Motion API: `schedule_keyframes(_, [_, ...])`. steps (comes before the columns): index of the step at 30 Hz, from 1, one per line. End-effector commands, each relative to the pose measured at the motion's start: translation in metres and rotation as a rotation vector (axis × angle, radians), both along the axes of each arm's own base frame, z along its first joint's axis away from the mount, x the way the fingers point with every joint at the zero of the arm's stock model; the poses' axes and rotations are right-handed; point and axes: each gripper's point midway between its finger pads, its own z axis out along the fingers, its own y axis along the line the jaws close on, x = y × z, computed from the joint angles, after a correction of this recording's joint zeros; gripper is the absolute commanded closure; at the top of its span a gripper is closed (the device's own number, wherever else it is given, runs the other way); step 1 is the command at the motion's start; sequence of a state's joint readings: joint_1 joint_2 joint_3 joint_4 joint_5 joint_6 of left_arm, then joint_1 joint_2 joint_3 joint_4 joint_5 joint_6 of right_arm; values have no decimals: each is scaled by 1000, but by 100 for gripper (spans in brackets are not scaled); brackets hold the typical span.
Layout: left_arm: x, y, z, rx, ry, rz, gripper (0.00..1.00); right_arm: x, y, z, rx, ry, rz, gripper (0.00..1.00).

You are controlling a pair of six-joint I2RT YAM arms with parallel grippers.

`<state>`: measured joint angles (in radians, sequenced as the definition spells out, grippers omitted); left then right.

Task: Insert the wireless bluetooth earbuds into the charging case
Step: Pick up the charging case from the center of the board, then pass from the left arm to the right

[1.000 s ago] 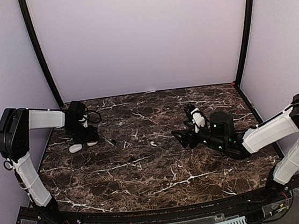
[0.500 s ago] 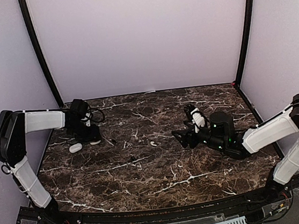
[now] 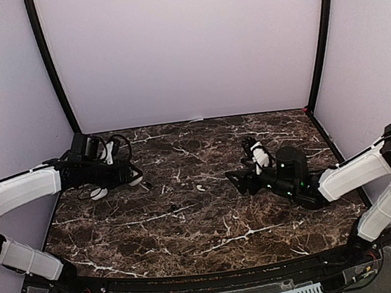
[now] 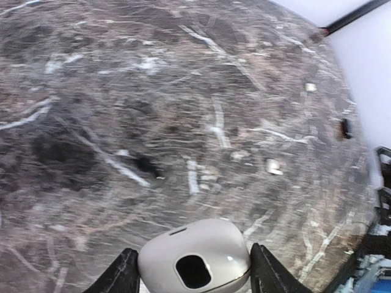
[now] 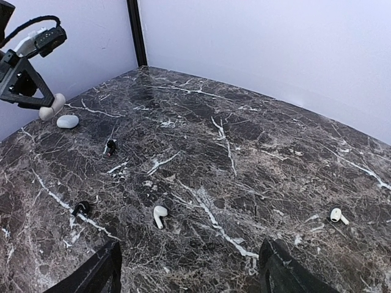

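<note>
Step in hand: bringing the case to the earbuds. Your left gripper (image 4: pixel 191 271) is clamped on a white rounded shell with one dark socket. This is apparently the charging case (image 4: pixel 195 241), though the wrist view is smeared. It is held clear of the bench (image 3: pixel 261 224), near the left edge. Your right gripper (image 5: pixel 189 259) stands wide apart with nothing in it, over mid-bench. One earbud (image 5: pixel 160 215) lies just ahead of it, untouched; a second earbud (image 5: pixel 335 215) lies well apart from the first. The next move calls for a careful pinch on the nearer earbud, with the case socket presented upward.
</note>
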<state>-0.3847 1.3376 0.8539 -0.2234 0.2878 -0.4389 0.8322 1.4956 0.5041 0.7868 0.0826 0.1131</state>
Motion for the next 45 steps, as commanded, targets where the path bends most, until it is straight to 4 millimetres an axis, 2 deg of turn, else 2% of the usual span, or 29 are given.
schedule_keyframes(1, [-18, -35, 35, -246, -48, -77, 46, -1, -5, 21, 53, -59, -8, 23])
schedule_keyframes(3, [-26, -43, 41, -316, -53, -94, 46, -2, -9, 28, 68, -74, -19, 22])
schedule_keyframes(6, [-34, -56, 52, -398, -70, -124, 46, 0, -24, 43, 117, -98, -93, 18])
schedule_keyframes(9, [-39, -66, 58, -448, -80, -136, 46, -4, -34, 53, 152, -81, -120, 1])
schedule_keyframes(10, [-41, -70, 58, -468, -72, -136, 46, -8, -33, 57, 158, -85, -99, 1])
schedule_keyframes(15, [-51, -93, 59, -564, -58, -169, 47, -30, -14, 64, 190, -45, 64, 1])
schedule_keyframes(21, [-62, -122, 59, -650, -40, -184, 47, -62, 16, 60, 209, -20, 212, 1])
schedule_keyframes(26, [-67, -139, 57, -706, -21, -182, 48, -83, 40, 57, 211, -39, 278, 20])
schedule_keyframes(32, [-69, -146, 53, -727, -17, -144, 48, -89, 70, 56, 219, -36, 303, 26])
schedule_keyframes(39, [-71, -146, 58, -793, -22, -66, 49, -88, 101, 53, 240, -30, 296, 19])
schedule_keyframes(45, [-76, -152, 62, -844, -1, -54, 52, -73, 121, 43, 223, -19, 237, 18])
